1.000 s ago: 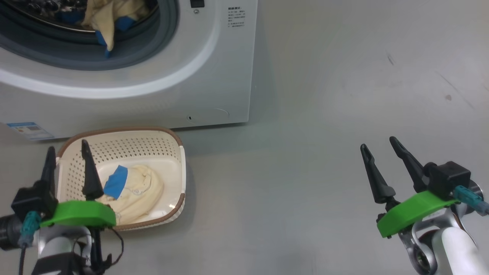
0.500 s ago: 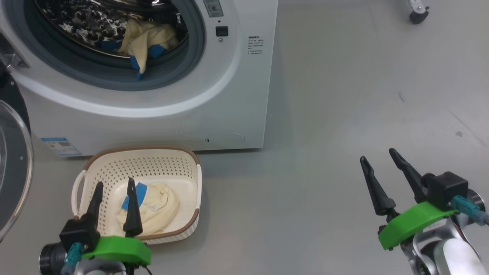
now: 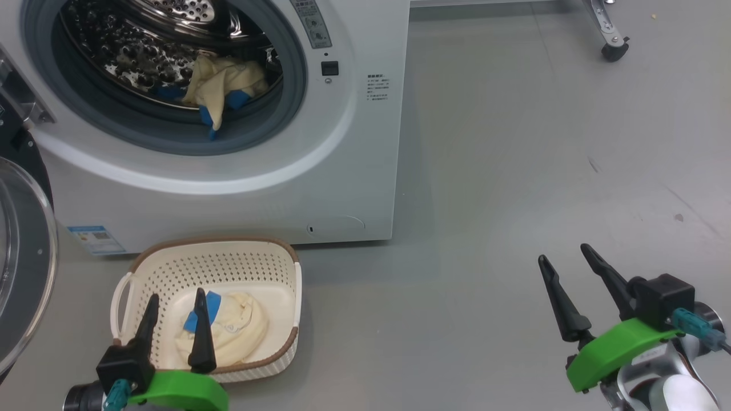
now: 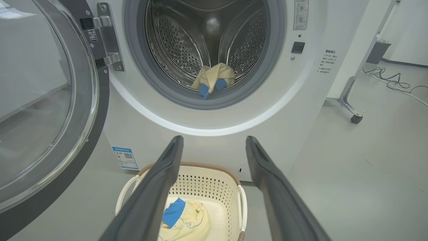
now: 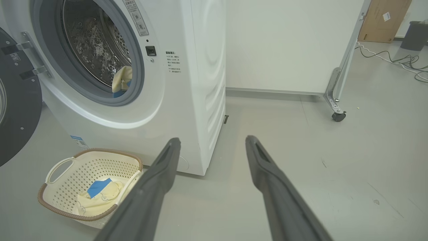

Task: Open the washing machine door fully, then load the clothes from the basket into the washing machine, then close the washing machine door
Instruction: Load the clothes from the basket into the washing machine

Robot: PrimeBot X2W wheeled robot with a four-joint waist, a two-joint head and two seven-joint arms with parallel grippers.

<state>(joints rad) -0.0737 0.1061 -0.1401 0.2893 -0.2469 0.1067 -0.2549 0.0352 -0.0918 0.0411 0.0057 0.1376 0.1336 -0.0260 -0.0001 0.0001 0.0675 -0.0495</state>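
Nearest: left tool (image 3: 176, 294), fingers spread wide, empty. Just ahead and below it: cream perforated plastic basket (image 3: 217, 243), brown-rimmed, holding a cream-white fabric garment (image 3: 243, 331) with blue patch. Well aside: right tool (image 3: 562, 252), wide, empty. Beyond: white front-loading washing machine (image 3: 342, 171), black-rimmed glass door (image 3: 23, 268) open, second garment (image 3: 225, 85) at the front of its steel drum (image 3: 131, 63). Loading seems underway; next, left tool should lower and close on the basket garment.

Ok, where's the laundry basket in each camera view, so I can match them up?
Head view: the basket is at lower left, on the floor before the washing machine.
Left wrist view: the basket is at bottom centre, below the drum opening.
Right wrist view: the basket is at lower left, by the machine's front.
Shared landmark: the blue energy sticker, close above the basket.
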